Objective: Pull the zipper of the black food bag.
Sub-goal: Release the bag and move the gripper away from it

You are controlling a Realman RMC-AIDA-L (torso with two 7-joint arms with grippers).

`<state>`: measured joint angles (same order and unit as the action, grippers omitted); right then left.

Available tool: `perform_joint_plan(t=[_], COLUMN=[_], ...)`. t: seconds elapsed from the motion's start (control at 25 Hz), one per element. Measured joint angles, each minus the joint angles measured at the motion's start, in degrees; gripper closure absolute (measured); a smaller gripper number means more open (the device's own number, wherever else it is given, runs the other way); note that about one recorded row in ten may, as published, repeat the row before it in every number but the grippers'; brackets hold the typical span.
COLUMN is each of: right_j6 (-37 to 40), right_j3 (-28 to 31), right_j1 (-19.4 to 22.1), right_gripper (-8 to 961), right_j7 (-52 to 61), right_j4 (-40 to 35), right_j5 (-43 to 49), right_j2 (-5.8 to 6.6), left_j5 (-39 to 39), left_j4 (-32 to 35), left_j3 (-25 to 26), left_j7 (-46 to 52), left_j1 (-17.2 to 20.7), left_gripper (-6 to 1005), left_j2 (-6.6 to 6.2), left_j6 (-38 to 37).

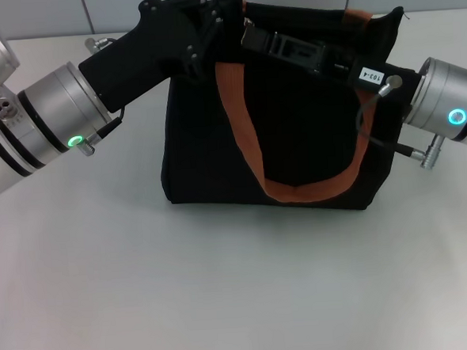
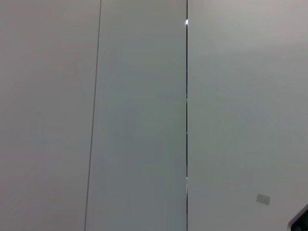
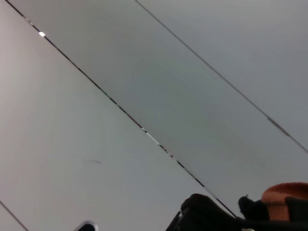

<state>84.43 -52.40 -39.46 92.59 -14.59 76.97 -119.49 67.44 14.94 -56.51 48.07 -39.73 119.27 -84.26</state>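
- Left arm comes in from the left of the head view, silver with a green ring light, and its black left gripper sits over the bag's top-left corner, by the orange strap; whether its fingers are wide, narrow or holding anything cannot be told.
- Bag, black and boxy, stands upright on the white table, between the two arms, with an orange strap looping down its front face.
- Zipper cannot be made out on the bag's top edge: both grippers cover that line.
- Right gripper lies along the bag's top edge, reaching in from the right; a white label shows on it, and its finger state cannot be told either.
- Right arm enters at the far right, silver with a blue-green ring light, its wrist level with the bag's upper right corner.
- Wrist views show mostly pale wall panels; the right one catches a bit of orange strap and black fabric at its edge.
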Motion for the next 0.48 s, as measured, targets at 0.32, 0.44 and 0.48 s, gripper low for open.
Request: perform_joint_plan(t=[0.32, 0.44, 0.48], right_j6=[-1.8, -2.8, -3.0], right_j3=[-0.5, -0.3, -0.3], right_j1=[-0.3, -0.2, -0.1], right_gripper=[595, 594, 594], right_j7=[0.0, 0.1, 0.2], right_j4=[0.0, 0.0, 0.0], right_j5=[-0.1, -0.1, -0.1], right_j2=[-0.11, -0.13, -0.13], left_j5=[0.0, 0.0, 0.0], left_j4=[0.0, 0.0, 0.0], left_j3=[0.0, 0.0, 0.0], left_j7=[0.0, 0.0, 0.0], left_j1=[0.0, 0.0, 0.0], left_gripper=[970, 969, 969], left_j2=[0.00, 0.00, 0.00], left_j6=[0.1, 0.2, 0.2])
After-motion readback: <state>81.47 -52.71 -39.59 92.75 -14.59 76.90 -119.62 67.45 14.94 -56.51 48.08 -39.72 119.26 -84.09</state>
